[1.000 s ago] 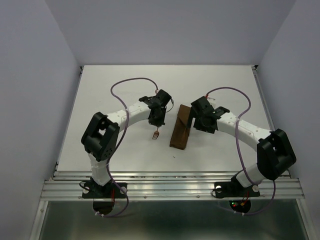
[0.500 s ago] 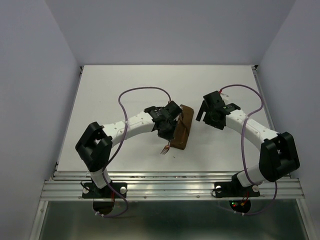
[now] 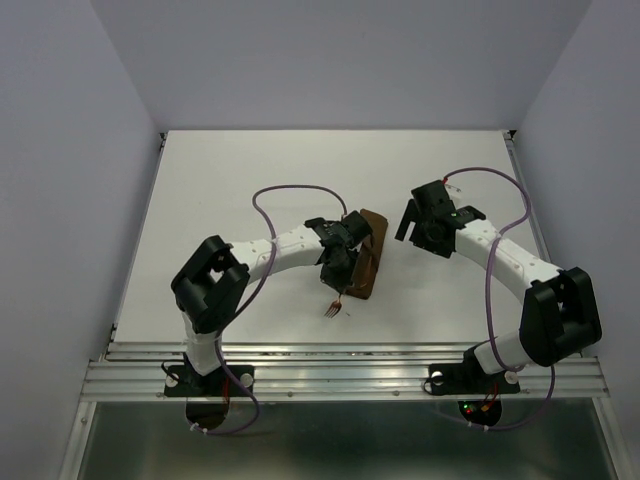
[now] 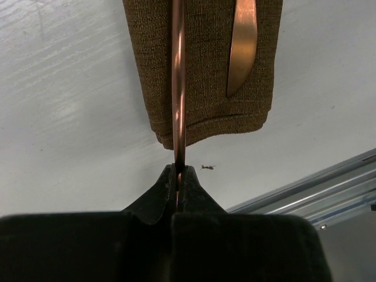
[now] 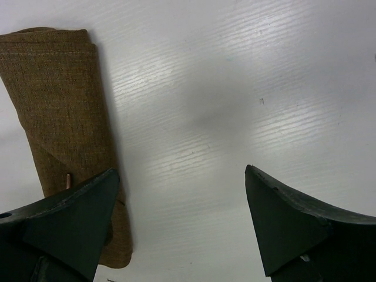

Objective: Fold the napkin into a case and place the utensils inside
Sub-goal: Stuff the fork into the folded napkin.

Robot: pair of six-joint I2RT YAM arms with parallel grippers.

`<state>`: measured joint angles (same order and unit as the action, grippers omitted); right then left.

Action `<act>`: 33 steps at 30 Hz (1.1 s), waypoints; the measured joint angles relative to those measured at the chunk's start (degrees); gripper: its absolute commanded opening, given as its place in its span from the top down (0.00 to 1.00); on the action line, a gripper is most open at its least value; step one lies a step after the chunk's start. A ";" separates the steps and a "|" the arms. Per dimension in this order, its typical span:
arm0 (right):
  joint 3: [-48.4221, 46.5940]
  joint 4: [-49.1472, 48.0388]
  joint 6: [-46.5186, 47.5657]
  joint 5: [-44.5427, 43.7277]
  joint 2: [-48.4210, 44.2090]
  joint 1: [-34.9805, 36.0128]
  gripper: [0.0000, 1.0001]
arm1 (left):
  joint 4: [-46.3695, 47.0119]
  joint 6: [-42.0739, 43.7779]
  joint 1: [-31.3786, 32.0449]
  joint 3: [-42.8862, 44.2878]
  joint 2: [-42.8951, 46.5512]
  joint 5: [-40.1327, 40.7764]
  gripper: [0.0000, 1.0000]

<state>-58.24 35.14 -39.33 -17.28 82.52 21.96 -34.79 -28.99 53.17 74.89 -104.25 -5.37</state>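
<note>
Left gripper (image 4: 178, 173) is pinched tight on the fork (image 4: 178, 70), held edge-on, with its handle reaching straight ahead over the folded napkin (image 4: 205, 88). I reckon the trick is a low, flat slide along the pouch's length without dragging the cloth. The other utensil (image 4: 244, 47) lies just right of the fork. Right gripper (image 5: 181, 169) hangs with its fingers wide apart, holding nothing, the napkin just beside one finger.

My left arm (image 3: 262, 253) bends and reaches to the middle. My left gripper (image 4: 178, 174) points back toward me and is squeezed tight on a fork (image 4: 178, 88). My right arm (image 3: 505, 262) bends too. My right gripper (image 5: 182, 176) has its fingers wide apart and holds nothing.
</note>
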 measured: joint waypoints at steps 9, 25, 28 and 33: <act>0.00 0.04 0.55 0.17 -0.28 -0.20 0.07 | -0.63 -0.02 0.00 3.80 -3.30 0.15 1.00; 0.44 0.52 0.96 2.19 -1.86 -0.20 0.07 | -1.03 -0.46 -1.64 11.93 -10.36 1.75 1.00; 0.94 0.87 0.96 2.34 -2.62 -0.20 0.07 | -1.16 -0.59 -2.29 13.81 -11.17 2.29 1.00; 0.98 1.84 0.96 2.51 -2.71 -0.20 0.07 | -0.92 -0.90 -3.43 15.78 -12.17 2.69 1.00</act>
<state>-57.25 36.97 -38.37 -14.76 79.81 21.76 -35.70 -29.89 49.74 90.67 -116.42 -2.68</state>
